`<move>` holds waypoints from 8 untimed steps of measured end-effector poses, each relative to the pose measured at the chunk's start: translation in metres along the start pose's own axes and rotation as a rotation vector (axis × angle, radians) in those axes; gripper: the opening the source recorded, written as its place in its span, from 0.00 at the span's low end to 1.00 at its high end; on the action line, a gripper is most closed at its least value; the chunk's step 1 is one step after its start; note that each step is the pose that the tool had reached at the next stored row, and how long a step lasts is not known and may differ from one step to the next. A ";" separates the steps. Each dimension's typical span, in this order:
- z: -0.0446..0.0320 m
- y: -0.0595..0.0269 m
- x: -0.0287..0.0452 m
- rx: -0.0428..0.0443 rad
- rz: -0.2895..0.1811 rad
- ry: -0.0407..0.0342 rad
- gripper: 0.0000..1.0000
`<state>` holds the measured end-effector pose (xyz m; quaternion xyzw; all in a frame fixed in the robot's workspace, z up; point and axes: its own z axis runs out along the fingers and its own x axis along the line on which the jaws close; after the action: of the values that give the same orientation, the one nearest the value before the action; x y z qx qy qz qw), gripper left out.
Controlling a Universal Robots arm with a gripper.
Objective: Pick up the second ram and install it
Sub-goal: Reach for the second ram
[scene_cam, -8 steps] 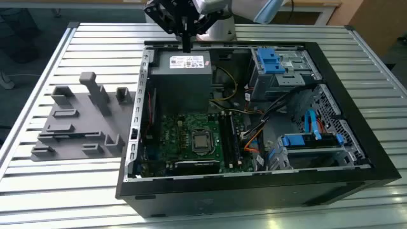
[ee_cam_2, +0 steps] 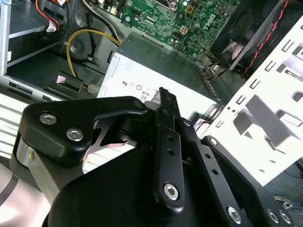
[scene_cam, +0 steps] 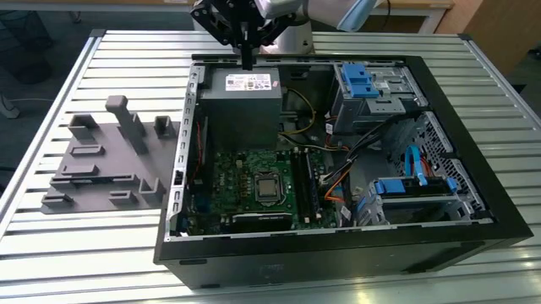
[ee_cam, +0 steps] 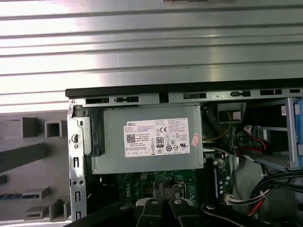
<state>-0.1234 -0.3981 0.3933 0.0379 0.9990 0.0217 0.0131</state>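
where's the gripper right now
In the exterior view the gripper hangs at the rim of the open computer case, just above the grey power supply, with the grey tray off to that view's left.

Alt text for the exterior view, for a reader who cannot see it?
The end effector hangs over the grey power supply inside an open computer case lying on a slatted metal table. A grey tray sits at the exterior view's left.

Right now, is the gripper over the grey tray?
No, the gripper hangs over the power supply, while the tray lies to the exterior view's left.
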 end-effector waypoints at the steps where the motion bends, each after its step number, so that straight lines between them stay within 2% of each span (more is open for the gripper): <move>1: 0.0000 0.0000 0.0005 0.0000 0.000 0.0000 0.11; 8: -0.0001 -0.0003 0.0038 0.0000 0.000 0.0000 0.11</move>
<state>-0.1272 -0.3981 0.3933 0.0379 0.9990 0.0217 0.0131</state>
